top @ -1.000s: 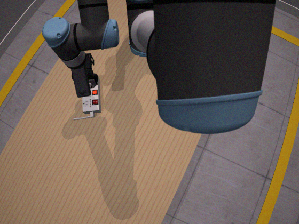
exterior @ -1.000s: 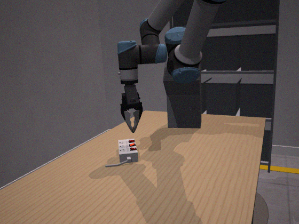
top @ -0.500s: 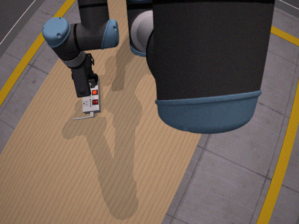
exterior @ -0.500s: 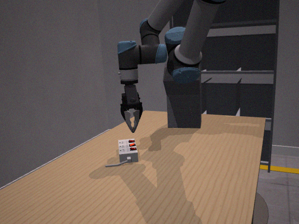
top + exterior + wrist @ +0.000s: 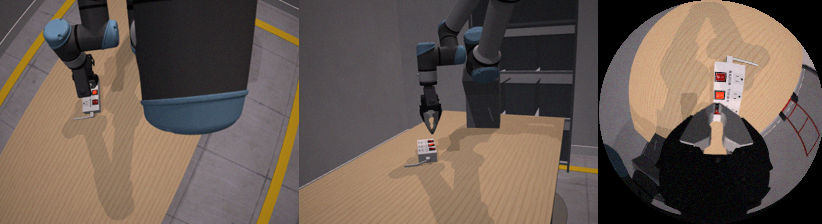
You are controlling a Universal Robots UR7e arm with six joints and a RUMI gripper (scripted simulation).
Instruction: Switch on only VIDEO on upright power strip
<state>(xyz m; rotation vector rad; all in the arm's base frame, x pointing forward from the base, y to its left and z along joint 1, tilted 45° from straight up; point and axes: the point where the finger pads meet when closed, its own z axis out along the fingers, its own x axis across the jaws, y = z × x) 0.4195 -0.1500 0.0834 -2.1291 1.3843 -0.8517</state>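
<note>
Gripper (image 5: 431, 131) masking strip's (image 5: 88, 106) far switch

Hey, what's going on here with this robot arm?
The arm has its claw shut on nothing, tips pinched to a point, hanging just above a small grey power strip that lies face up on the wooden table. The strip's three red switches run in a row under the claw; it is not touching them. It looks poised to press one with its closed tips.

Hand (image 5: 432, 131) shut, empty, pointing down
</note>
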